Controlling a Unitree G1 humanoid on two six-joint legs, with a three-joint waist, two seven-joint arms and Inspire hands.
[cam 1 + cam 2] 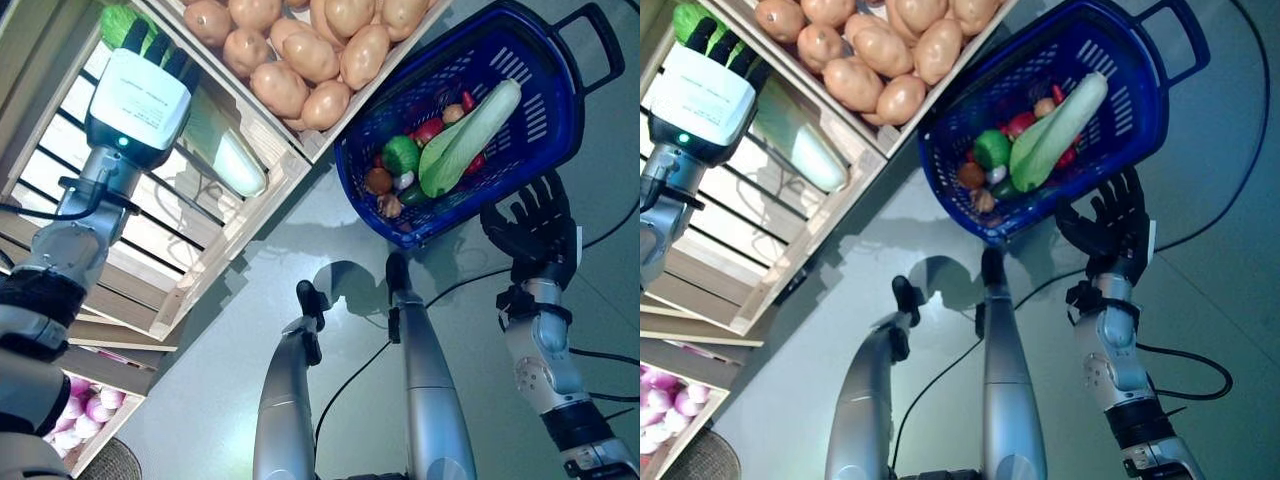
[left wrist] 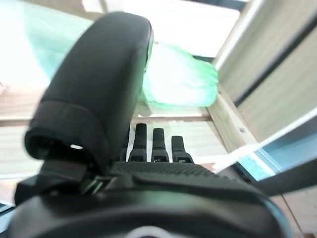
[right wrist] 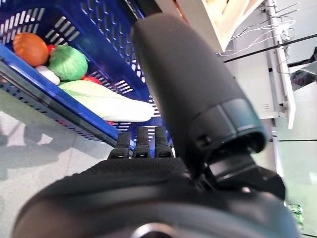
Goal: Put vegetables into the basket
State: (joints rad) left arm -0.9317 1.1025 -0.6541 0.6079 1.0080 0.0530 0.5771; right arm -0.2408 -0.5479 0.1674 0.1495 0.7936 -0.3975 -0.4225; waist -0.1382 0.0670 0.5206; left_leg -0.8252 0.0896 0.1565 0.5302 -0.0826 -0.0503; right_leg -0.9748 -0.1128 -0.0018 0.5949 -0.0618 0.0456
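The blue basket (image 1: 563,120) stands on the floor to the right of the wooden stand. In it lie a long pale green cabbage (image 1: 470,135), a round green vegetable (image 1: 401,154), a brown onion (image 1: 378,181) and small red pieces. My right hand (image 1: 540,232) is open, fingers straight, just outside the basket's near rim (image 3: 49,106). My left hand (image 1: 140,95) reaches into a slatted crate of the stand, over a long pale green leafy vegetable (image 1: 235,160). In the left wrist view its fingers (image 2: 153,144) are straight, with the green vegetable (image 2: 178,74) just past them.
The wooden stand (image 1: 255,215) fills the left side, with a second crate right beside the basket's rim and a lower shelf (image 1: 110,420) at the bottom left. Grey floor (image 1: 250,300) lies between the stand and the basket.
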